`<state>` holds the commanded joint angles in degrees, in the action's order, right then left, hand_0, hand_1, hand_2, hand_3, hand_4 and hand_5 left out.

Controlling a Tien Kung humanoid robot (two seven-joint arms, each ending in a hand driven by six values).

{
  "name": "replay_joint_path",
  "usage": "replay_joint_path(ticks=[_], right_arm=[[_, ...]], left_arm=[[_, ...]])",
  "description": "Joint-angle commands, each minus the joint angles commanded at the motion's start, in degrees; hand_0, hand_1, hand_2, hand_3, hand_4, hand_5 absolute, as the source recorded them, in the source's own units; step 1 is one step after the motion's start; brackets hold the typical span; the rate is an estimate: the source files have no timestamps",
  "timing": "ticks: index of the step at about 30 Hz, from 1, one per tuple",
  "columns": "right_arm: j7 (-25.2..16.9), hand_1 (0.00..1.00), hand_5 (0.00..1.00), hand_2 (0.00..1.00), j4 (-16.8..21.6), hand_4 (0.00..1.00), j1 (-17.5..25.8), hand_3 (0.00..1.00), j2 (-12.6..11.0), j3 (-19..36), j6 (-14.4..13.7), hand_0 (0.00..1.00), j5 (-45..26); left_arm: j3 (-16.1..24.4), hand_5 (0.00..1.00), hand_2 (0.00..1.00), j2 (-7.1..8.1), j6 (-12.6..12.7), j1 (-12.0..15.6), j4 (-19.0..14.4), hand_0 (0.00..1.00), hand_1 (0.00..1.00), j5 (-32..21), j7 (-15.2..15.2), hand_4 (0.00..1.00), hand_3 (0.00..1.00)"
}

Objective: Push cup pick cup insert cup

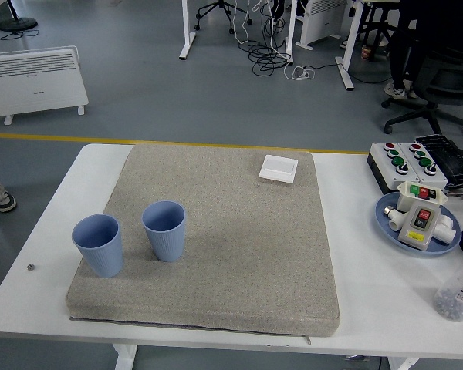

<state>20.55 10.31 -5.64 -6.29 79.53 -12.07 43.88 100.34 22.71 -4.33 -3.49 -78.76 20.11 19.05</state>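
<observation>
Two light blue ribbed cups stand upright on the grey mat point(239, 231). One cup point(99, 244) is at the mat's front left corner. The other cup point(165, 230) stands just right of it, with a small gap between them. Both are open at the top and look empty. Neither robot hand is in the head view.
A small white square dish point(278, 168) lies at the mat's far edge. On the table's right are button boxes point(411, 160), a blue plate point(389, 223) holding a switch box, and a clear bottle point(457, 294) near the front right. A small screw point(31, 267) lies front left.
</observation>
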Motion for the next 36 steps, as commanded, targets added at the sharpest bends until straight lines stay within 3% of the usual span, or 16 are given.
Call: replay_joint_path(ticks=[1, 6, 10, 14, 18, 23, 29, 36], right_arm=[[0.0, 0.593, 0.563, 0.605, 0.0, 0.106, 0.0, 0.580, 0.0, 0.0, 0.0, 0.677, 0.0], [0.0, 0.593, 0.563, 0.605, 0.0, 0.106, -0.2, 0.580, -0.1, 0.1, 0.0, 0.677, 0.2], [-0.1, 0.592, 0.562, 0.605, 0.0, 0.105, -0.2, 0.580, -0.2, 0.1, 0.1, 0.677, 0.2], [-0.1, 0.592, 0.562, 0.605, 0.0, 0.105, -0.1, 0.580, -0.2, 0.1, 0.1, 0.677, 0.4], [-0.1, 0.592, 0.562, 0.605, 0.0, 0.105, 0.0, 0.580, -0.3, 0.1, 0.1, 0.677, 0.4], [0.0, 0.592, 0.563, 0.605, 0.0, 0.104, 0.2, 0.579, -0.5, 0.2, 0.3, 0.677, 0.9], [0.0, 0.592, 0.562, 0.605, 0.0, 0.103, 0.2, 0.579, -0.5, 0.2, 0.3, 0.677, 0.9], [-0.1, 0.592, 0.564, 0.604, 0.0, 0.103, 0.3, 0.579, -0.6, 0.3, 0.3, 0.677, 0.9]], left_arm=[[0.0, 0.998, 0.555, -0.01, 0.0, 0.0, -0.1, 0.441, 0.567, 0.0, 0.0, 0.574, 0.547], [-1.3, 0.998, 0.555, -0.08, 0.2, 3.2, -5.5, 0.441, 0.567, 1.5, 1.7, 0.574, 0.547], [-2.4, 0.998, 0.516, -0.81, -0.6, 5.4, -7.3, 0.410, 0.534, 2.3, 2.5, 0.585, 0.508], [-3.5, 0.998, 0.488, -2.02, -2.4, 8.1, -6.9, 0.397, 0.500, 5.6, 3.3, 0.601, 0.470], [-4.1, 0.998, 0.488, -2.58, -2.5, 10.0, -7.2, 0.397, 0.500, 9.1, 5.3, 0.601, 0.470], [-7.9, 0.998, 0.483, -1.98, -1.0, 12.8, -7.7, 0.405, 0.498, 17.9, 8.9, 0.594, 0.455], [-14.4, 0.998, 0.497, -1.01, 0.2, 14.0, -5.8, 0.446, 0.523, 30.0, 13.0, 0.583, 0.458], [-20.3, 0.998, 0.504, -2.32, 0.4, 14.6, -4.1, 0.482, 0.529, 28.2, 15.6, 0.587, 0.459]])
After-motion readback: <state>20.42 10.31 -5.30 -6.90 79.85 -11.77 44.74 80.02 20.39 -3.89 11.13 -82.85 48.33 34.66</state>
